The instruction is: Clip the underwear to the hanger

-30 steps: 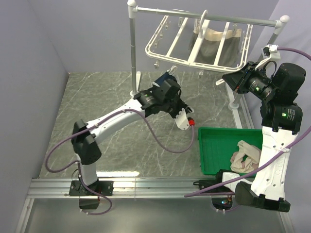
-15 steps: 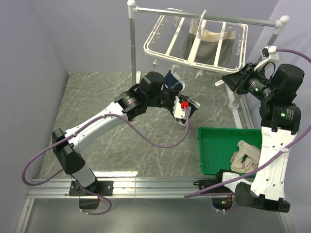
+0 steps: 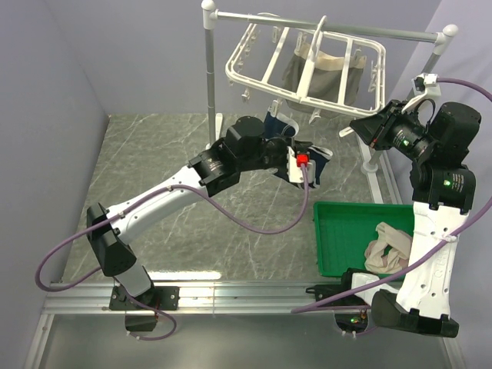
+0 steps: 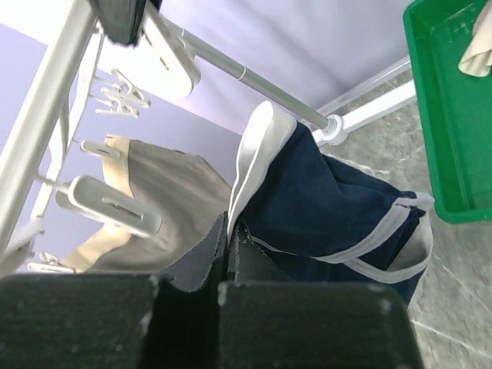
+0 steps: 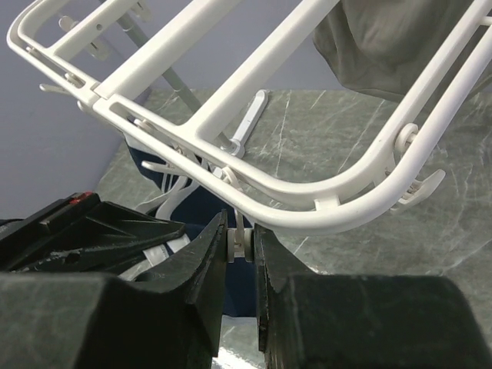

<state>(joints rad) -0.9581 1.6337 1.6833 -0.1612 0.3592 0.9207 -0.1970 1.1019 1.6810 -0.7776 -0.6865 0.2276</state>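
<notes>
Your left claw (image 4: 228, 232) pinches the underwear (image 4: 323, 207), judged limp and light, by its piped edge. Your right claw (image 5: 240, 238) squeezes a clip (image 5: 239, 246) on the hanger (image 5: 330, 69).

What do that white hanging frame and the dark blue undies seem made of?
Hanger: likely moulded plastic, white, smooth, slightly glossy, with rounded one-piece bars. Underwear: probably soft cloth, matte navy with white piping; it folds and drapes limply.

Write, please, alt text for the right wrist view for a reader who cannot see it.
The right claw is shut on a small white clip hanging under the near rim of the white hanger. Navy underwear shows just below and left of the clip, and an olive-grey garment hangs from the frame at upper right.
</notes>
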